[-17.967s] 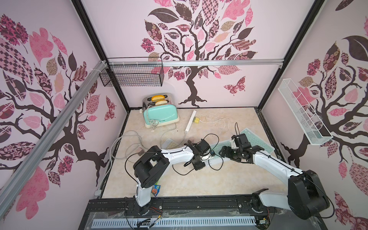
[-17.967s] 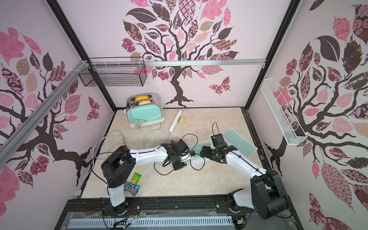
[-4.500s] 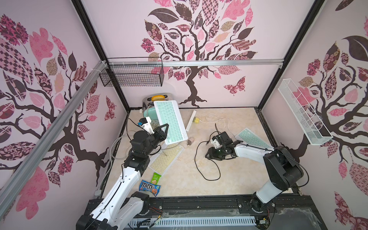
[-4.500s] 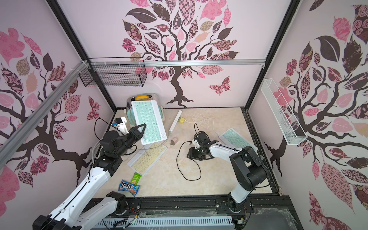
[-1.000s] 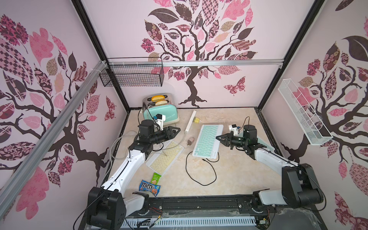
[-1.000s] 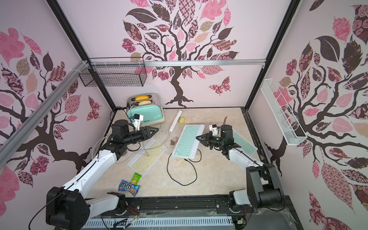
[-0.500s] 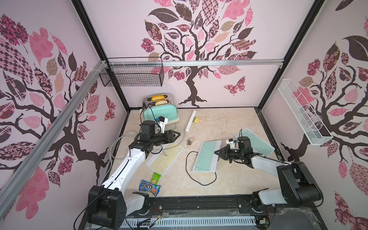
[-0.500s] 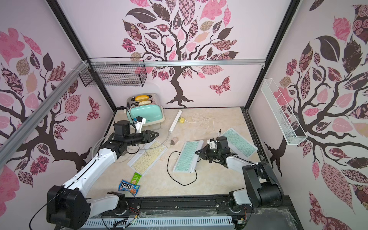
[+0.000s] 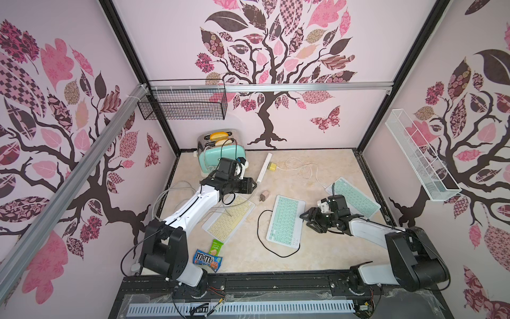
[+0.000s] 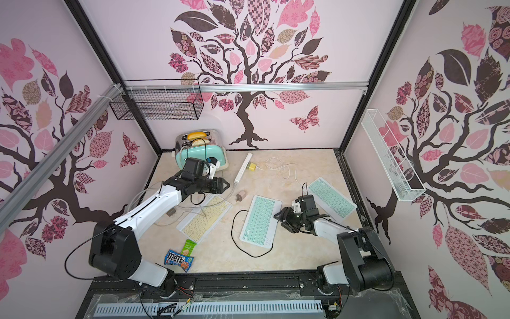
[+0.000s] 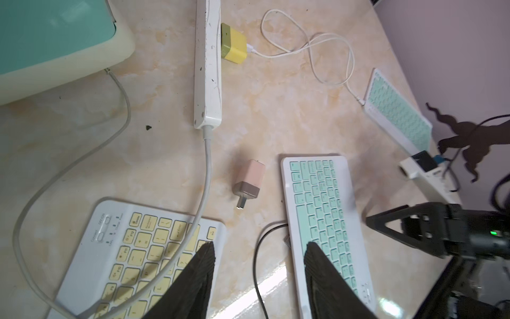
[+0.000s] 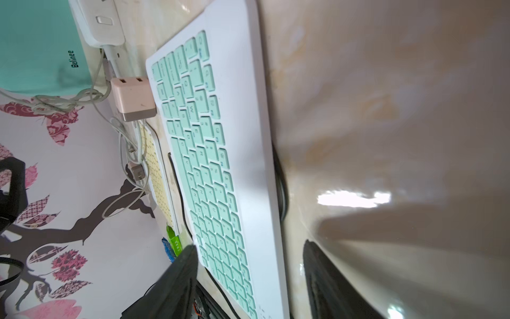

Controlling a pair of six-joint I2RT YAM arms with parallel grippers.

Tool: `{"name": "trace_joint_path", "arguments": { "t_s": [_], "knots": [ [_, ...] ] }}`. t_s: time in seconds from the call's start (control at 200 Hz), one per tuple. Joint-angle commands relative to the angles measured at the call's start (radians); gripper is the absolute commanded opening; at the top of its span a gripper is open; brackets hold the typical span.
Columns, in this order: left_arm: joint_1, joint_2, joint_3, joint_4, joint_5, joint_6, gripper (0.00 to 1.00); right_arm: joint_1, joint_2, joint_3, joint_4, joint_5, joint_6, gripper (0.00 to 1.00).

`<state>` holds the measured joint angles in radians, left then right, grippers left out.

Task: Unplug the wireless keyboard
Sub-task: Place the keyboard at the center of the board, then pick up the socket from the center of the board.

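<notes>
The wireless keyboard (image 9: 285, 219) (image 10: 259, 218), white with mint keys, lies flat mid-table. A black cable (image 9: 260, 234) loops off its left edge and passes under it; the plug end is not clear. My right gripper (image 9: 309, 219) (image 12: 249, 245) stands open at its right long edge, fingers apart either side of that edge. My left gripper (image 9: 253, 185) (image 11: 259, 245) hovers open and empty above the table between the yellow keyboard (image 9: 229, 218) and the mint one (image 11: 320, 204).
A second mint keyboard (image 9: 352, 197) lies back right, wired by a white cable to a yellow charger (image 9: 272, 166) in the power strip (image 9: 264, 168). A pink charger (image 9: 264, 196) lies loose. The toaster (image 9: 220, 154) stands back left; snack packs (image 9: 208, 259) lie at the front.
My right gripper brought the mint keyboard down and forward onto the table, then opened off it. My left gripper opened a little wider and moved up and sideways.
</notes>
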<state>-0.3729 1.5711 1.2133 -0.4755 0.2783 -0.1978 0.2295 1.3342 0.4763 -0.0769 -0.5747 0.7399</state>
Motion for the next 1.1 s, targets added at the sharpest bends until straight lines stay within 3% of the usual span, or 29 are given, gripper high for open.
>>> {"name": "trace_joint_path", "arguments": {
  "t_s": [0.0, 0.31, 0.665, 0.845, 1.095],
  "knots": [
    [-0.019, 0.088, 0.057, 0.0, -0.155, 0.083, 0.61, -0.001, -0.066, 0.033, -0.157, 0.124, -0.107, 0.66],
    [-0.069, 0.403, 0.298, 0.059, -0.326, 0.241, 0.64, -0.001, -0.113, 0.076, -0.157, 0.105, -0.185, 0.66],
    [-0.072, 0.641, 0.496, 0.073, -0.344, 0.309, 0.68, 0.0, -0.043, 0.108, -0.099, 0.059, -0.192, 0.67],
    [-0.073, 0.724, 0.559, 0.059, -0.36, 0.29, 0.59, 0.001, -0.03, 0.117, -0.081, 0.051, -0.183, 0.68],
    [-0.073, 0.72, 0.564, 0.064, -0.354, 0.249, 0.27, 0.005, -0.003, 0.142, -0.056, 0.04, -0.165, 0.68]
  ]
}}
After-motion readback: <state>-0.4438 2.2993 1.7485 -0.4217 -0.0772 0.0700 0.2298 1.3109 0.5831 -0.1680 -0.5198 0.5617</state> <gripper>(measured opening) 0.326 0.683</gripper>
